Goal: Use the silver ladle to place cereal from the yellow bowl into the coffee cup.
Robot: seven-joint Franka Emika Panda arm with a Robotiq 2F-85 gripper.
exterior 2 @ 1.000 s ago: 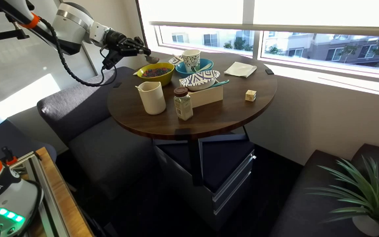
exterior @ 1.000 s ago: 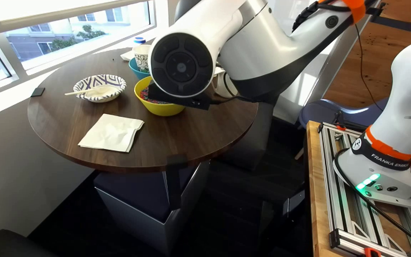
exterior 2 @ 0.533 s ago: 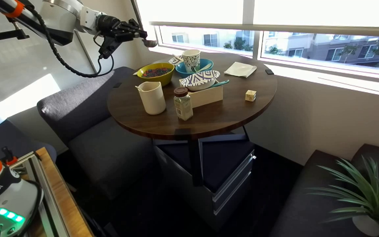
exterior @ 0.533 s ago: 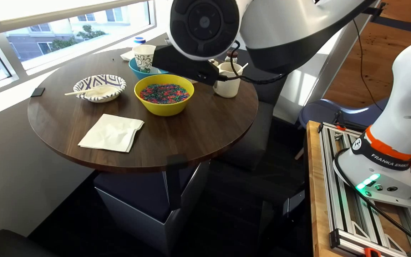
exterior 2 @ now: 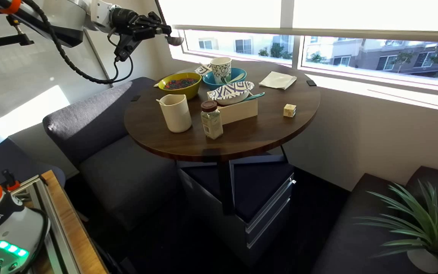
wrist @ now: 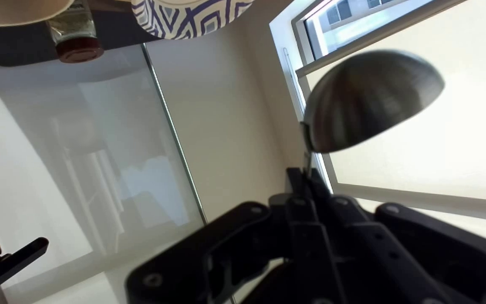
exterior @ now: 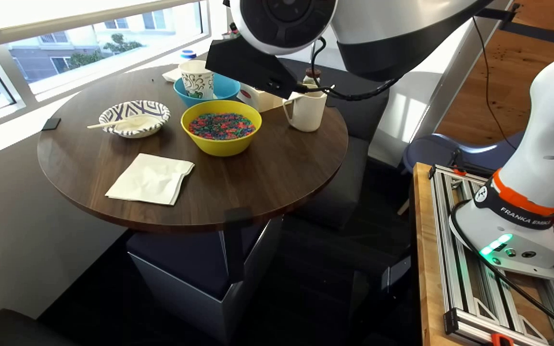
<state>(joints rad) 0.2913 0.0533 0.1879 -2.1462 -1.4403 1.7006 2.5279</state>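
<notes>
Up high now, the black two-fingered gripper (wrist: 307,181) is pinched narrow on the handle of the small shiny silver metal ladle (wrist: 373,97), well above the level of the round dark-brown wooden table (exterior: 277,178). Down on the wood sits the round yellow bowl (exterior: 221,147), cereal (exterior: 221,126) in red, blue and green bits inside, a folded white napkin (exterior: 149,179) near it. Bright window (exterior 2: 242,45) alongside, white blind (exterior 2: 375,15) part-way down, grey upholstered chair (exterior 2: 124,171) near the table, spiky green plant (exterior 2: 428,220) well apart from it.
</notes>
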